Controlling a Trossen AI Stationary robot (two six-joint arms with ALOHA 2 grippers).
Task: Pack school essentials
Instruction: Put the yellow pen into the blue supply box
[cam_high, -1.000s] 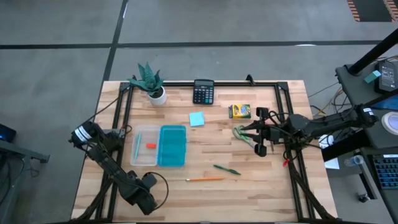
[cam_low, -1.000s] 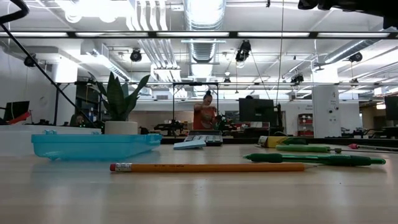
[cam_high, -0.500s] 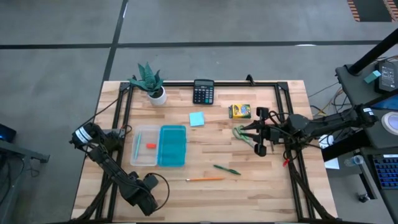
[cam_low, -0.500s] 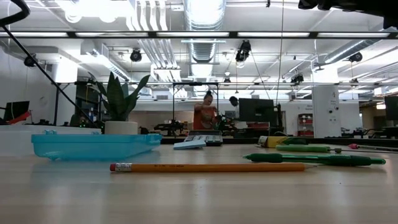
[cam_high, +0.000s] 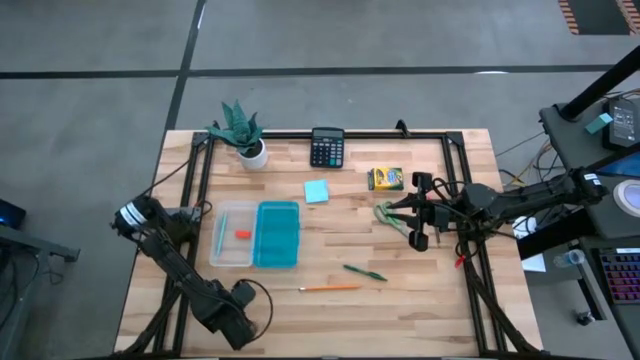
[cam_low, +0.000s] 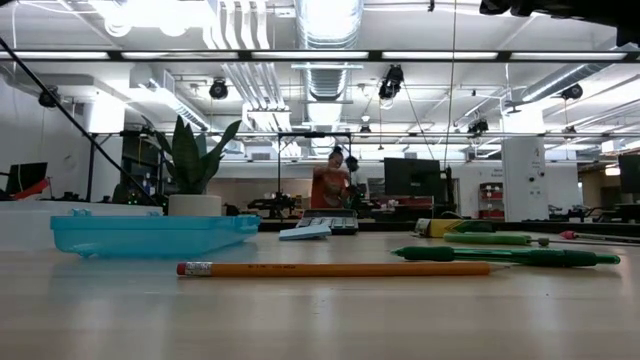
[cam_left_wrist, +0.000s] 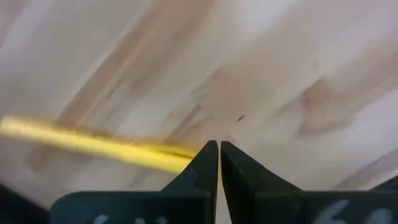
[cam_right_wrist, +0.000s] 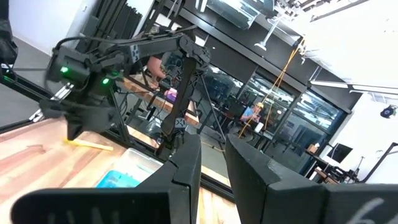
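The left gripper is seen low at the near-left corner of the pale wooden tabletop, its jaws pressed together with nothing gripped between them. In the left wrist view a blurred yellow pencil lies on the wood just beside the closed jaw tips — whether it touches them cannot be told.

The right gripper is held above the right side of the tabletop, its jaws set to a narrow gap with nothing visibly caught between them. The green-handled scissors lie just beside these jaws, and the yellow crayon box sits near them. Farther from them are the green pen, the orange pencil and the light-blue sticky-note pad. A small red eraser lies inside the clear plastic box, next to its teal lid.
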